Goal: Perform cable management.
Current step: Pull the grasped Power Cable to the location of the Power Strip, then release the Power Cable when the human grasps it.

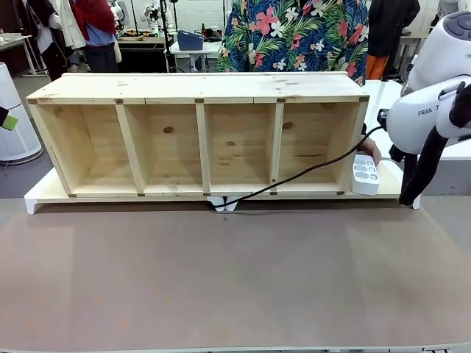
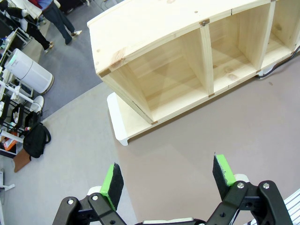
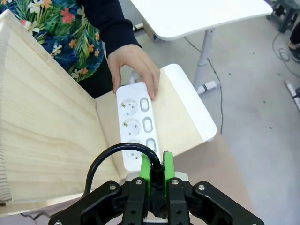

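The near half of the table (image 1: 235, 279) is bare, so a hand can slide across it from the left edge to the right edge. A big wooden shelf (image 1: 199, 87) lies along the far edge and blocks the way. Its three left boxes are open at the front. A black cable (image 1: 309, 170) slants across the right box. At the far right corner, a power strip (image 1: 364, 176), a person's hand (image 3: 136, 65) and the right arm (image 1: 423, 118) crowd the space.

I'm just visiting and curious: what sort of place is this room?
Probably a robotics lab or test workshop. A white robot arm stands at a table with a bare wooden shelf unit and a power strip, and farther back stand more work tables with gear on them.
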Robot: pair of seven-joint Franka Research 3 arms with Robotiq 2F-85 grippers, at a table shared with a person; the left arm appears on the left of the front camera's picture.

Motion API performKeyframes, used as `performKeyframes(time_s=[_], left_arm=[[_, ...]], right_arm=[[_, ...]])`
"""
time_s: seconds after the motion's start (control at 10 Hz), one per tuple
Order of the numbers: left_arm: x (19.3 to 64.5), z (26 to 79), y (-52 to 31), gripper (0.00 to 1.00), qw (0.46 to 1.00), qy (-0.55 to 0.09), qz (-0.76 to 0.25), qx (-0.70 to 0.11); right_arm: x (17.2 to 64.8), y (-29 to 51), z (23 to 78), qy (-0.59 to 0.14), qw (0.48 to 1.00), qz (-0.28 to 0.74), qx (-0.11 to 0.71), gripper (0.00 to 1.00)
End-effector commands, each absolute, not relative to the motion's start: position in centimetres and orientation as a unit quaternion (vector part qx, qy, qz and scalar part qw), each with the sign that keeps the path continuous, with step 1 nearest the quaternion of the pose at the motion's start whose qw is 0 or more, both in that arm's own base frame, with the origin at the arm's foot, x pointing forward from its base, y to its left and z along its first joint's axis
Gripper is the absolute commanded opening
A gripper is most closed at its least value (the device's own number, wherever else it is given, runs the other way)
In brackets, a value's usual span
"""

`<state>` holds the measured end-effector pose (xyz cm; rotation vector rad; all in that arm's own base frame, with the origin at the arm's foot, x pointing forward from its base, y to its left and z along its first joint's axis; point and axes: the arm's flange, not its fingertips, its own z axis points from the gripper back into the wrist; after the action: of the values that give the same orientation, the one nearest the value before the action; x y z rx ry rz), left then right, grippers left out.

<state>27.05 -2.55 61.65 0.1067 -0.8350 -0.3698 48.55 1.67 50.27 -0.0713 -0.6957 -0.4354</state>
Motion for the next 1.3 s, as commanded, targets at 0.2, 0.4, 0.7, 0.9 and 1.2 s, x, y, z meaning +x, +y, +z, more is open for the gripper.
performKeyframes(time_s=[0.2,0.4,0.7,0.9,1.2], left_arm=[[27.2,61.7,-2.6,1.00,0.894,-0.407,-0.177,0.056],[27.2,61.7,-2.6,1.00,0.894,-0.407,-0.177,0.056],[27.2,61.7,-2.6,1.00,0.894,-0.407,-0.177,0.056],[27.2,61.7,-2.6,1.00,0.894,-0.407,-0.177,0.056],[27.2,61.7,-2.6,1.00,0.894,-0.407,-0.177,0.056]], right_arm=[[50.3,2.3,50.8,-0.358,0.906,-0.221,-0.051,0.14],[49.2,1.9,50.6,-0.345,0.914,-0.209,-0.043,0.14],[49.2,1.9,50.6,-0.345,0.914,-0.209,-0.043,0.14],[49.2,1.9,50.6,-0.345,0.914,-0.209,-0.043,0.14],[49.2,1.9,50.6,-0.345,0.914,-0.209,-0.043,0.14]])
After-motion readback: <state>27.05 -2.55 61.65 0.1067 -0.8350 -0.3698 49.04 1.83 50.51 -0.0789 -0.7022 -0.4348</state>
